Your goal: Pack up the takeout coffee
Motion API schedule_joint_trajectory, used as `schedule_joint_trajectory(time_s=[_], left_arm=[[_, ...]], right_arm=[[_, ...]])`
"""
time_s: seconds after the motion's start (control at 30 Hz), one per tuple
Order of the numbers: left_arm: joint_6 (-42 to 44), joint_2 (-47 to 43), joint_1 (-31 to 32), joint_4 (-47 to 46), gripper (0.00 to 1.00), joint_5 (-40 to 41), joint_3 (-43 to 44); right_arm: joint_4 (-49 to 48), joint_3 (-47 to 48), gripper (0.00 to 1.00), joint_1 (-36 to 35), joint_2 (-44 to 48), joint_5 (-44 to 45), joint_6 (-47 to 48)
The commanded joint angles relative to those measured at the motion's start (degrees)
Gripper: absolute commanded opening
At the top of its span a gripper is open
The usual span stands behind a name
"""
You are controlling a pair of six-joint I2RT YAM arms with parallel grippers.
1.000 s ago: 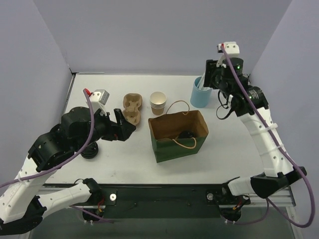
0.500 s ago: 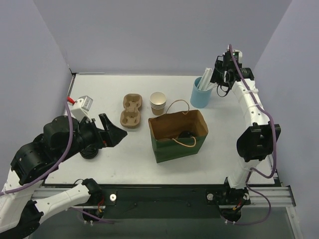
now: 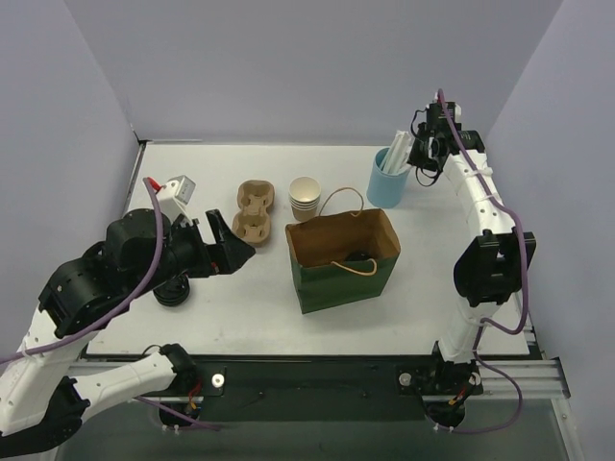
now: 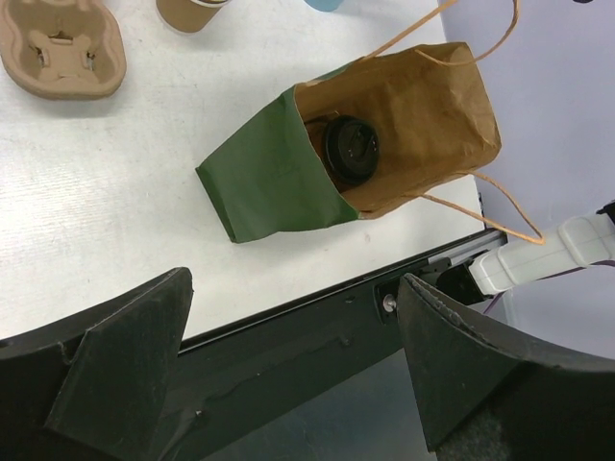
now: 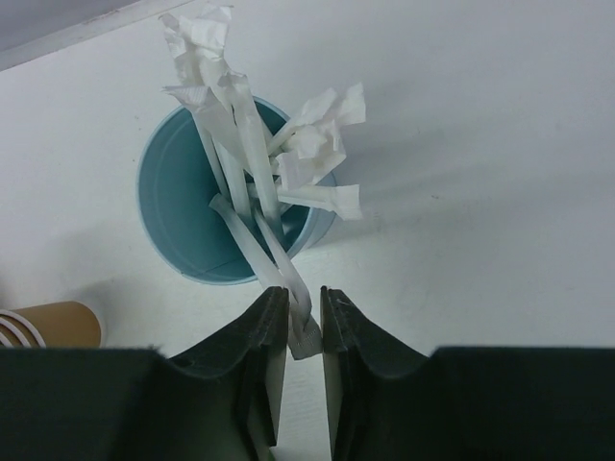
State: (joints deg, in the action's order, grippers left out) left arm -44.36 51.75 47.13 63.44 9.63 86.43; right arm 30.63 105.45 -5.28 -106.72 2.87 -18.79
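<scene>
White tabletop [image 3: 240,317] walled in lilac on three sides, with a bag at its middle.
Takeout coffee [image 4: 351,151] sits inside the green-and-kraft paper bag [image 3: 341,259], black lid up. Pulp carrier [image 3: 253,211] and cup stack [image 3: 305,199] stand just behind-left, and a blue cup [image 3: 384,187] of straws stands back right. Right gripper [image 5: 305,303] pinches two wrapped straws [image 5: 285,272]; left gripper [image 4: 293,288] gapes wide, holding nothing, over the table's near edge.
</scene>
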Motion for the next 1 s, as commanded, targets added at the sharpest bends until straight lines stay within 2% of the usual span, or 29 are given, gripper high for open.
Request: schedule_joint_trajectory(time_s=[0.0,0.3,0.97], left_arm=[[1.11,1.34,-0.2,-0.6,0.97,0.04,2.86],[4.28,2.83,-0.29,-0.77,0.97,2.06,4.45],[7.09,-2.44,-0.29,-7.71,0.97,0.57,-2.85]], right_arm=[[0.57,1.43,0.19,0.01,1.24,-0.24,-0.81],[1.97,1.25,0.0,0.0,5.02,0.47,-0.2],[6.02,7.05,0.0,0.01,13.2,-1.29,3.84]])
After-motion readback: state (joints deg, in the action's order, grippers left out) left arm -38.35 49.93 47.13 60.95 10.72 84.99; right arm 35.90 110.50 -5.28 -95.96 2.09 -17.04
